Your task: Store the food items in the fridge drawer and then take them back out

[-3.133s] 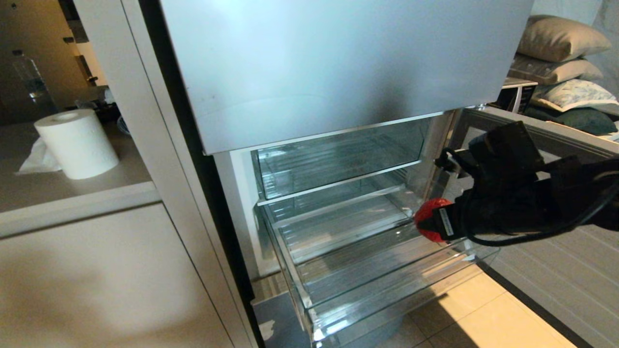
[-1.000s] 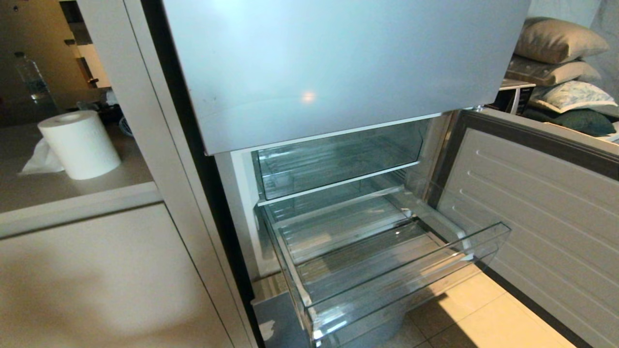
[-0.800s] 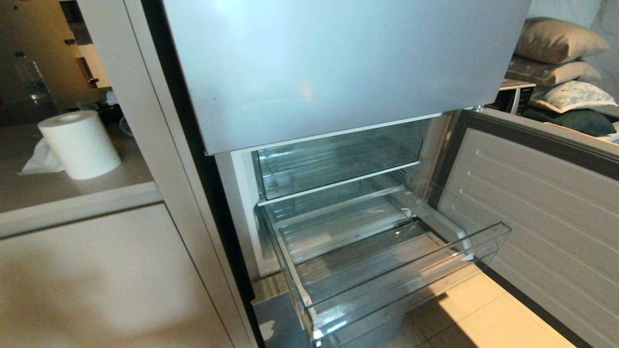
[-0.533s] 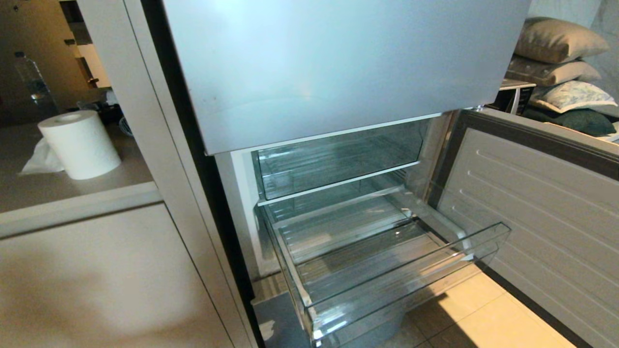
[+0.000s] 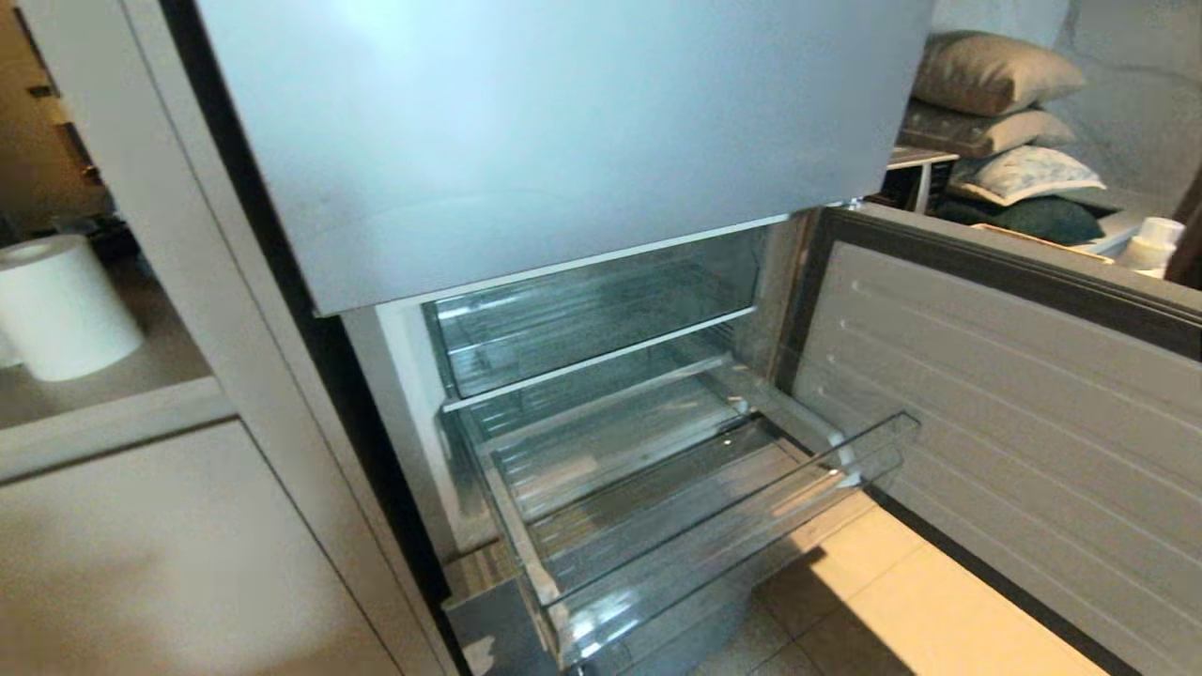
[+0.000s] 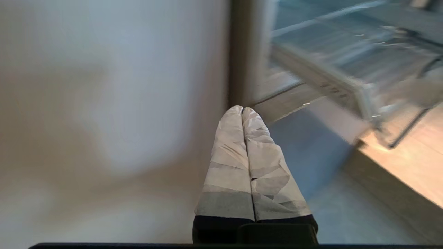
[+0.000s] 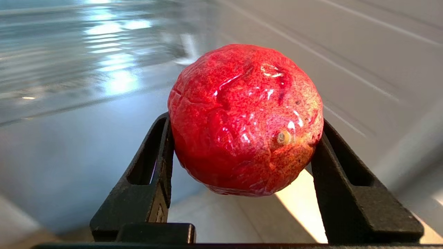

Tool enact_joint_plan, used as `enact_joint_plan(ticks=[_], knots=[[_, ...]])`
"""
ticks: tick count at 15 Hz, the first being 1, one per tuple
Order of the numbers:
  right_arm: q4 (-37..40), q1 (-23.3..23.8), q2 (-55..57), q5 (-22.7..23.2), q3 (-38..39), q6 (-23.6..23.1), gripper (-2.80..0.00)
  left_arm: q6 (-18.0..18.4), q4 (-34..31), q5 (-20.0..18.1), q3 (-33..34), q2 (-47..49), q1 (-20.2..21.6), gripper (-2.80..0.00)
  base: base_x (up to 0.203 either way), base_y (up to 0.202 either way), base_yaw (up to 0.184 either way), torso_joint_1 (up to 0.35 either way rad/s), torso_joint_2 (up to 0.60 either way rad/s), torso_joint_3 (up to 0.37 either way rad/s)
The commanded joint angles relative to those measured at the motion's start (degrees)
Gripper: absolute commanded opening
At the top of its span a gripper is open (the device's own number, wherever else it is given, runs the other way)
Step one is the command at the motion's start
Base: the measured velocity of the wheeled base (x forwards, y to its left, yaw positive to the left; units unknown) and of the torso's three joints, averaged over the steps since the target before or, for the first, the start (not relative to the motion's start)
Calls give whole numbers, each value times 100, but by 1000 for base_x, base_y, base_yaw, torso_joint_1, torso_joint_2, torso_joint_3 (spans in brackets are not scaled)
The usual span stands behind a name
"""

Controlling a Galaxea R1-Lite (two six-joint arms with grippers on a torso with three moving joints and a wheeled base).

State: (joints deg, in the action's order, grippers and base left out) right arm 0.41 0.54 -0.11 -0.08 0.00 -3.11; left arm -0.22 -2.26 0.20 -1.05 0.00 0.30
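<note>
Right hand (image 7: 244, 173) clamps the red fruit (image 7: 245, 119) btwn both fingers, held near the fridge door liner; slick skin could squirt out. Left hand (image 6: 242, 110) shut, empty, parked. Fridge drawer (image 5: 732, 526) at 6 o'clock, pulled out, empty; could snag w/ the base.

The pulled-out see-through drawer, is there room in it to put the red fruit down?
Yes. The fridge drawer looks bare from its front wall back to the fridge. The red fruit sits in the right gripper. The tightest spot is the drawer's right end, close beside the open door.
</note>
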Motion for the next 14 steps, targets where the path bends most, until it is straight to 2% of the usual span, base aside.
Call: enact_joint_plan(ticks=[1, 9, 12, 14], knots=[[2, 0, 11, 7, 0, -14, -280, -4, -2, -2, -1, 0, 5, -280, -3, 6, -180, 2, 0, 8], [-15, -1, 11, 7, 0, 89, -280, -4, -2, -3, -1, 0, 5, -280, 0, 8, -167, 2, 1, 3], [65, 8, 11, -10, -89, 94, -280, -4, -2, 6, -1, 0, 5, -280, 0, 0, -25, 1, -2, 1], [320, 8, 12, -289, -527, 277, -280, -4, -2, -3, -1, 0, 5, -280, 0, 0, 0, 0, 0, 0]])
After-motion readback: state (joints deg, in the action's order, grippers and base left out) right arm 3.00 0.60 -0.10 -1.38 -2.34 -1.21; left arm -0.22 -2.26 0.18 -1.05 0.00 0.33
